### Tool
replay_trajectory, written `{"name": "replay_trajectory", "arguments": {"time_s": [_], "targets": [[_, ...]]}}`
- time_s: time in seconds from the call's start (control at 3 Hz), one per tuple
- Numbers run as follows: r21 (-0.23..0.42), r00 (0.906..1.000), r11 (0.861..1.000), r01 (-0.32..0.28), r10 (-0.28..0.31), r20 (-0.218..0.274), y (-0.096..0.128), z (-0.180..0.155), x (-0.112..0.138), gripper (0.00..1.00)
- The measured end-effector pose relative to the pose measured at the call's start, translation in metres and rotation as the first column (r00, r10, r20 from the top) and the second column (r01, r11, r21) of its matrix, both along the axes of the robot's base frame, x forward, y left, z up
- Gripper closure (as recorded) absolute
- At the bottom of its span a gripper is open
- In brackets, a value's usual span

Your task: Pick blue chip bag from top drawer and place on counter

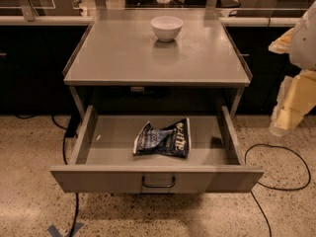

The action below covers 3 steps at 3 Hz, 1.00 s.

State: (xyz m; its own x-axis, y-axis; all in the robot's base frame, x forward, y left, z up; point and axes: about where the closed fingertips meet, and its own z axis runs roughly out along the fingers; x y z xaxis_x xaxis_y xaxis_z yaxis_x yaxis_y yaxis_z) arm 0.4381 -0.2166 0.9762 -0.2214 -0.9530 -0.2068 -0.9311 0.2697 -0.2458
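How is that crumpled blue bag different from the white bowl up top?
The crumpled dark-blue foil chip bag lies flat and creased; the round white bowl stands upright and smooth. The bag sits in the open grey metal top drawer; the bowl is on the grey metal counter above. The bag looks clearly wider than the bowl, and neither is touched: the gripper hangs at the view's right edge, beside the counter.

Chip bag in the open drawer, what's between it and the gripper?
In the camera view, the drawer's right wall lies between the chip bag and the gripper, which hangs outside it at the right edge.
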Motion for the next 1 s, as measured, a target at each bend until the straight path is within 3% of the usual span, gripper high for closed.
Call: {"name": "replay_trajectory", "arguments": {"time_s": [0.33, 1.0], "targets": [[0.0, 1.0, 1.0, 0.0, 0.0, 0.0, 0.0, 0.0, 0.0, 0.0], [-0.003, 0.9972, 0.999, -0.034, 0.034, 0.067, 0.018, 0.029, -0.001, 0.0]]}}
